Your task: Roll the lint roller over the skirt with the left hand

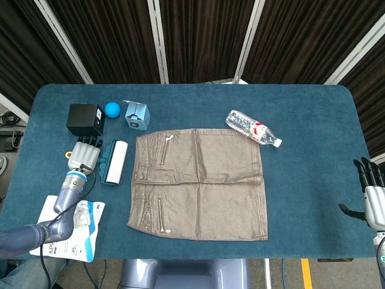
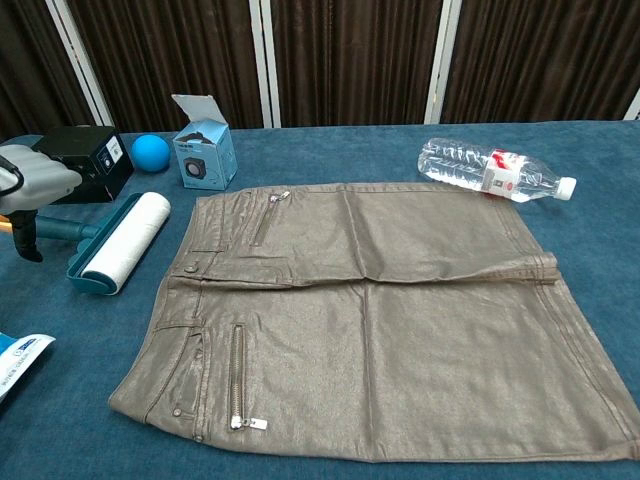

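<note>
The brown skirt (image 1: pixel 198 180) (image 2: pixel 370 310) lies flat in the middle of the blue table. The lint roller (image 1: pixel 114 161) (image 2: pixel 115 243), a white roll in a teal frame, lies on the cloth just left of the skirt's waistband without touching it. My left hand (image 1: pixel 84 153) (image 2: pixel 30 180) hovers over the roller's handle end with its fingers stretched out and gripping nothing; a bit of the orange handle tip shows beneath it. My right hand (image 1: pixel 368 192) is at the far right edge, fingers spread and empty, and shows only in the head view.
A black box (image 1: pixel 84 119) (image 2: pixel 85 160), a blue ball (image 1: pixel 112 109) (image 2: pixel 150 153) and a small blue carton (image 1: pixel 137 115) (image 2: pixel 205 150) stand behind the roller. A water bottle (image 1: pixel 252 127) (image 2: pixel 490 170) lies beyond the skirt's right corner. A white packet (image 1: pixel 69 226) lies at the front left.
</note>
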Tool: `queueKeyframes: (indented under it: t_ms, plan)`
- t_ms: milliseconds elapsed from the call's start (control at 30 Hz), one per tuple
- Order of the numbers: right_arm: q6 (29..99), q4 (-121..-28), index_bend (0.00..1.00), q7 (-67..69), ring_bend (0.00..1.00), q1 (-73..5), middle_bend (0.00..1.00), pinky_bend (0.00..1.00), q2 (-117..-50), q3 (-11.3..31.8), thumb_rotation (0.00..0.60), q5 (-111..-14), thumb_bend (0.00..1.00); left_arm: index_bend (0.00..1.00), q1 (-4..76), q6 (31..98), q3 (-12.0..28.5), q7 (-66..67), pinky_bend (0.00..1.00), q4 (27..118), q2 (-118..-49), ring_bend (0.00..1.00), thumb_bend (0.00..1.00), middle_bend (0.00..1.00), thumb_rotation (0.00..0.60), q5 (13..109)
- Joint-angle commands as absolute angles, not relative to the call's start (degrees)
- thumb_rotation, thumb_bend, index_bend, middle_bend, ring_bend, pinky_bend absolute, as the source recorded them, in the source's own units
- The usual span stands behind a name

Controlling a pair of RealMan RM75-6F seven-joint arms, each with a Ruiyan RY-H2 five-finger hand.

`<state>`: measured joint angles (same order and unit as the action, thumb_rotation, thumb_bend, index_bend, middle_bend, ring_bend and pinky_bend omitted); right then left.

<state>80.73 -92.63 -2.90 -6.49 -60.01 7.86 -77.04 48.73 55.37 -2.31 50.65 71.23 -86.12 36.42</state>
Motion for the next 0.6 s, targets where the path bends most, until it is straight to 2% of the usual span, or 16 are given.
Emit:
queueKeyframes:
  t_ms: [33,200,367,500,600]
  plan:
    - [81.1,-93.0,0.0,-2.8,0.0,-6.3,0.0,0.0,-59.9,7.7,0.6,-77.6,0.0,0.0,45.8,57.7,-0.6,42.9,0.02,75.6,-82.0,0.0,0.0,0.0,0.6,41.6]
    - [81.8,-93.5,0.0,-2.2,0.0,-6.1,0.0,0.0,-59.5,7.4,0.6,-78.5,0.0,0.0,40.3,65.9,0.1,29.8,0.01,81.1,-76.9,0.0,0.0,0.0,0.6,53.9]
    - [82.3,-93.8,0.0,-1.4,0.0,-5.8,0.0,0.0,-59.0,7.1,0.6,-79.4,0.0,0.0,30.7,80.5,-0.4,13.3,0.0,86.5,-73.3,0.0,0.0,0.0,0.6,66.1]
    - [82.7,-93.9,0.0,-1.2,0.0,-5.7,0.0,0.0,-59.0,7.0,0.6,-80.1,0.0,0.0,24.4,90.3,-2.2,10.5,0.0,88.0,-72.6,0.0,0.0,0.0,0.6,72.7]
    - [82.9,-93.8,0.0,-1.3,0.0,-5.7,0.0,0.0,-59.0,7.0,0.6,-80.4,0.0,0.0,20.5,95.0,-3.7,11.6,0.0,89.4,-72.6,0.0,0.0,0.0,0.6,75.7]
